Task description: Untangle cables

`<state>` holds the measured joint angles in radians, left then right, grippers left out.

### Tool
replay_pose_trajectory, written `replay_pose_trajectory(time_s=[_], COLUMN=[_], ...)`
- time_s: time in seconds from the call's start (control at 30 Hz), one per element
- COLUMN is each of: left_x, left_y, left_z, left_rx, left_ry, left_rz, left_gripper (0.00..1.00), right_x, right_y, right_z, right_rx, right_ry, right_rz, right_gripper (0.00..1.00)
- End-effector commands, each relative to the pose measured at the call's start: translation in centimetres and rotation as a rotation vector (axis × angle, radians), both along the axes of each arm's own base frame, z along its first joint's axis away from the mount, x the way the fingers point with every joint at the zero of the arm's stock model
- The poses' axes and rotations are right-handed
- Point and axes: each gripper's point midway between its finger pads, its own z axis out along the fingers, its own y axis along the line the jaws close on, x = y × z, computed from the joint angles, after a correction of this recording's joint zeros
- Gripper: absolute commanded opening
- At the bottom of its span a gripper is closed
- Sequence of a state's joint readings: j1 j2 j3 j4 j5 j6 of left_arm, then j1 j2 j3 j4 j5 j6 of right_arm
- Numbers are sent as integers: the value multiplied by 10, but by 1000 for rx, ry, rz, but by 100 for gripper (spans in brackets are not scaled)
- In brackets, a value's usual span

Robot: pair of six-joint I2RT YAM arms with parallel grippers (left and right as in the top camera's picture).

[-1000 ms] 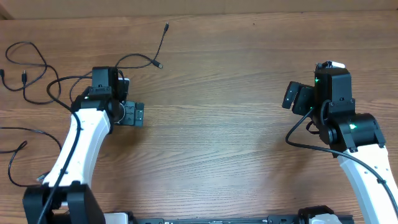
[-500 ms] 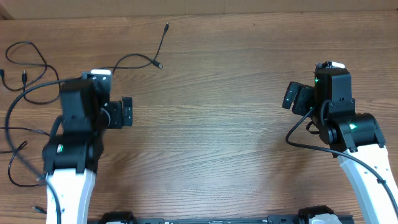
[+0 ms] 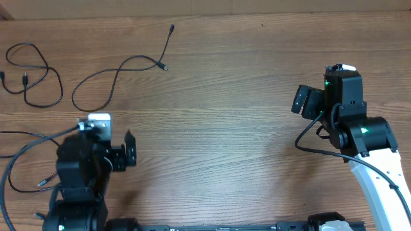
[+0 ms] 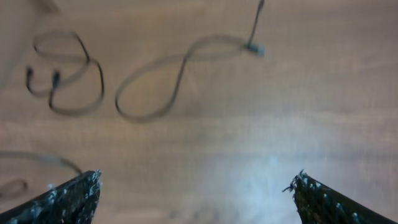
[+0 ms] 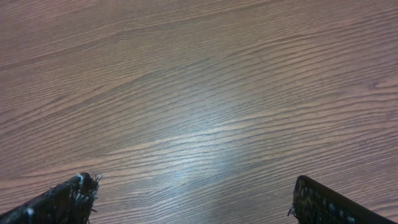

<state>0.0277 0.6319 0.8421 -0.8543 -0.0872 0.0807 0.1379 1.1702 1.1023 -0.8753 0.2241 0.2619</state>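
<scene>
Near the front-left part of the table [image 3: 218,147], the left gripper [image 3: 130,151] is hovering with its two fingers spread wide. In the left wrist view, the left gripper [image 4: 196,180] is showing only bare wood between its fingertips [image 4: 74,193]; it is holding nothing and touching nothing.

At the right side, the right gripper [image 3: 302,99] is likewise standing wide apart. In the right wrist view, the right gripper [image 5: 194,183] is framing plain wood grain and gripping nothing.

The cables are lying on the far-left part of the table, beyond the left gripper and apart from it. An S-curved cable [image 3: 115,74] is running from a plug near the far edge down into a wide open bend, which is the part nearest the left arm; it is appearing blurred in the left wrist view [image 4: 155,81]. A looped cable [image 3: 35,70] is resting further left, near the table's corner [image 4: 68,81], separate from the S-curved one. A third cable [image 3: 16,173] is trailing along the left edge beside the left arm. All cables are lying well apart from the right gripper.
</scene>
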Motion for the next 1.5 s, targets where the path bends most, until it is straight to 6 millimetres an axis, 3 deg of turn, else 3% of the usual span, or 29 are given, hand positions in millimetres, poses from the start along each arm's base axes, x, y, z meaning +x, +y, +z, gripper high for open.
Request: replay_pose_trajectory(time_s=[0.0,0.23,1.3,1.37,1.47], left_x=[-11,-36,-39,-39,-39], left_y=[-1,-1,-1,-1,-1], left_z=[-19,-45,-48,-48,-48], left_rx=[-9,-12,-12,-13,-13], left_ry=[66,212,232,232,232], left_rz=[4,5,5,5,5], left_gripper=[100,100,100,100,100], right_x=[-1,-1,-1,-3,4], right_y=[-1,-1,-1,-1,0], right_z=[0,0,1,8,39], right_rx=[1,0,1,3,24], right_ry=[0,0,-2,-26,-174], right_rz=[0,-1,-1,-1,-1], right_gripper=[100,100,100,100,100])
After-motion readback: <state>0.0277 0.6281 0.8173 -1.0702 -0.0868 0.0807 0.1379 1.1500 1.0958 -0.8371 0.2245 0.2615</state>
